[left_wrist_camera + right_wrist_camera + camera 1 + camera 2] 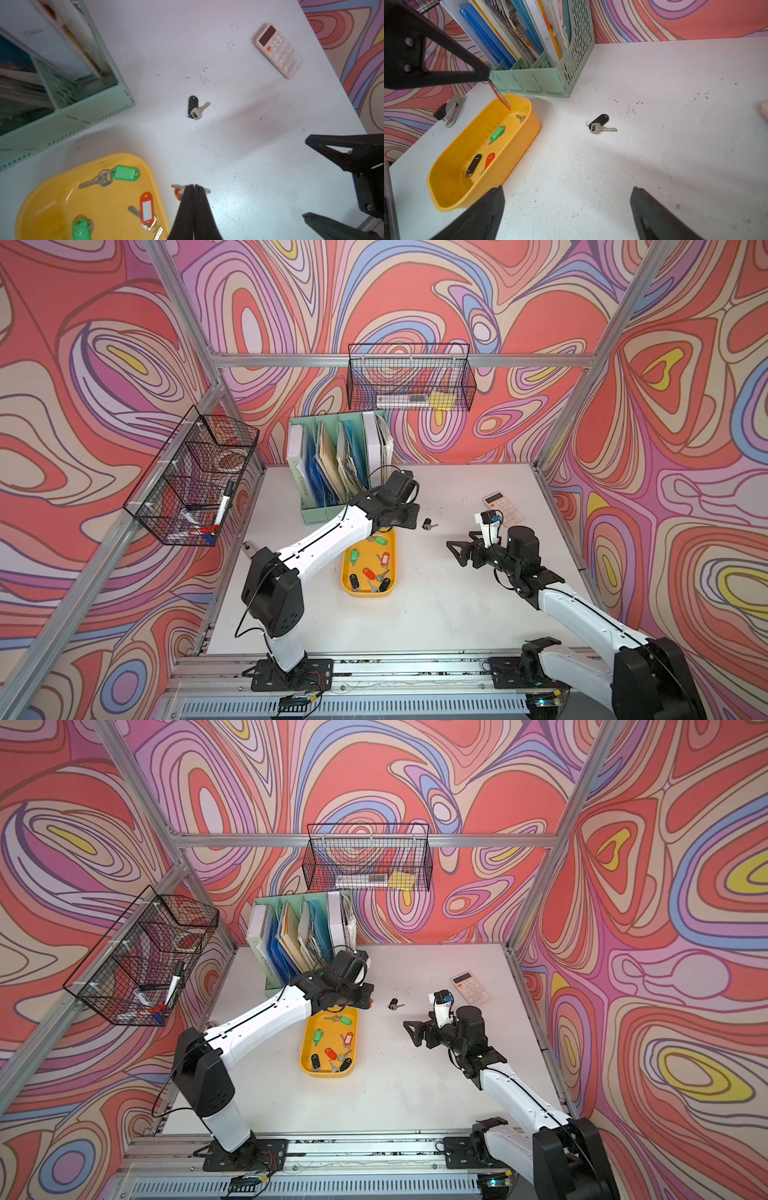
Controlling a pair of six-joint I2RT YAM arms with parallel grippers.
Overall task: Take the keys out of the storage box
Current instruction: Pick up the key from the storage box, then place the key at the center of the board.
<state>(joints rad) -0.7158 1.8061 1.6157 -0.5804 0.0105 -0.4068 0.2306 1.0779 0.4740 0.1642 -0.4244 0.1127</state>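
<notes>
Right claw (pixel 454 552) wide open and empty over the table (pixel 415 614), left claw (pixel 193 186) pinched on a red-tagged key (pixel 499 96) by the far end of the yellow box (pixel 521 143), more keys (pixel 366 572) inside, black-tagged key (pixel 429 524) on the table to its right.

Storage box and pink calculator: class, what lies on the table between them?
A black-tagged key lies between storage box and calculator, seen in both top views.
</notes>
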